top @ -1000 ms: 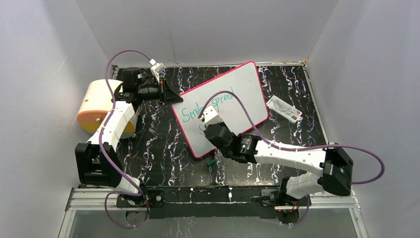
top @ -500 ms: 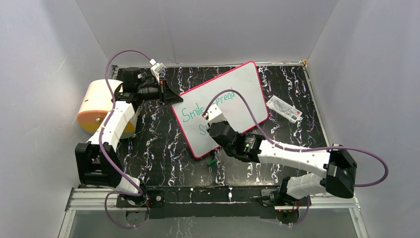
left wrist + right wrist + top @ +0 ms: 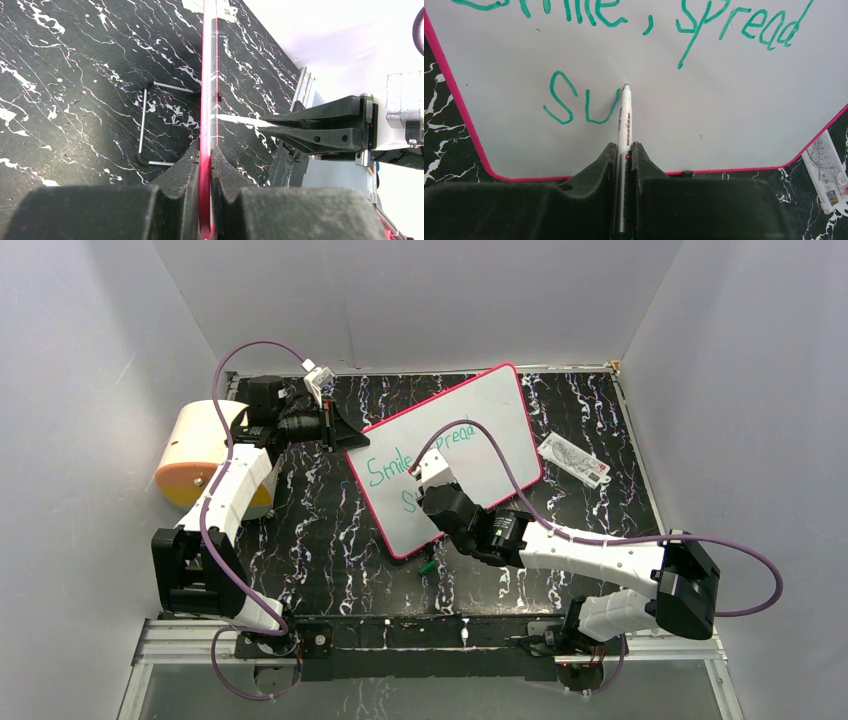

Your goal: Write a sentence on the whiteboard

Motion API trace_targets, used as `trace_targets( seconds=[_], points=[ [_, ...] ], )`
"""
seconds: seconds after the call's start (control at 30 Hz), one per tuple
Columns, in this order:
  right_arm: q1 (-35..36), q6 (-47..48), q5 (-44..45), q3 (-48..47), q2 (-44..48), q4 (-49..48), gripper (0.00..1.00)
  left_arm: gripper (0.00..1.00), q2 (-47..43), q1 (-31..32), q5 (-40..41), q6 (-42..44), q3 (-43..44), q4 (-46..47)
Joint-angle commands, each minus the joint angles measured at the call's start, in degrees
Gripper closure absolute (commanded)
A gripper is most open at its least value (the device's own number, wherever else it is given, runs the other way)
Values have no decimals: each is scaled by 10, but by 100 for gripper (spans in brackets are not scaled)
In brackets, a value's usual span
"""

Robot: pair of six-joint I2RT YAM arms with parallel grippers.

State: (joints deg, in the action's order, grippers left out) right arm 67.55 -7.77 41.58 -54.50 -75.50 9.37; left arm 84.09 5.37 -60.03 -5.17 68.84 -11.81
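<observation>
Tabletop (image 3: 320, 530), black marble pattern, carries the whiteboard (image 3: 480, 420), which lies askew at mid-table. A wire stand (image 3: 145, 125) shows just beyond the board in the left wrist view.

Left gripper (image 3: 206, 150): jaws clenched on the board's pink rim at its left corner, bracing it.

Right gripper (image 3: 625, 147): jaws clamped on a white marker (image 3: 626, 115), barrel pointing up the board, tip on the surface.

Sentence (image 3: 697, 31): the top line reads "Smile, spread". The second line has only "Su", and the tip sits at the top of the u's right stroke.

Judgement:
- The step in hand is finishing "u", then "nshine".
- Use light, even tip pressure, so the board does not twist in the left clamp.
- Match the letter height of the "S".
- Run the line level.
- Space the letters tightly enough to end short of the right rim.
</observation>
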Motion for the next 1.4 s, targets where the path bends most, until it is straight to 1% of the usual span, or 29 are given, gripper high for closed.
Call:
trace_targets(
  seconds=[0.0,0.23,0.57,0.9,1.07,1.37],
  points=[
    [-3,-25,-6,7,-1,4,100,100,4,10,28,18,-19,-34],
    [-3,-37,-30,10,-9,28,100,100,4,10,28,18,-19,-34],
    [-3,-49,-44,11,-10,59,100,100,5,10,29,18,-19,-34],
    [-3,-53,-53,11,-11,69,100,100,5,10,29,18,-19,-34],
    [-3,-57,-38,7,-6,64,100,100,4,10,29,18,-19,-34],
    [-4,-36,-21,8,16,20,100,100,3,10,30,19,-19,-34]
  ],
)
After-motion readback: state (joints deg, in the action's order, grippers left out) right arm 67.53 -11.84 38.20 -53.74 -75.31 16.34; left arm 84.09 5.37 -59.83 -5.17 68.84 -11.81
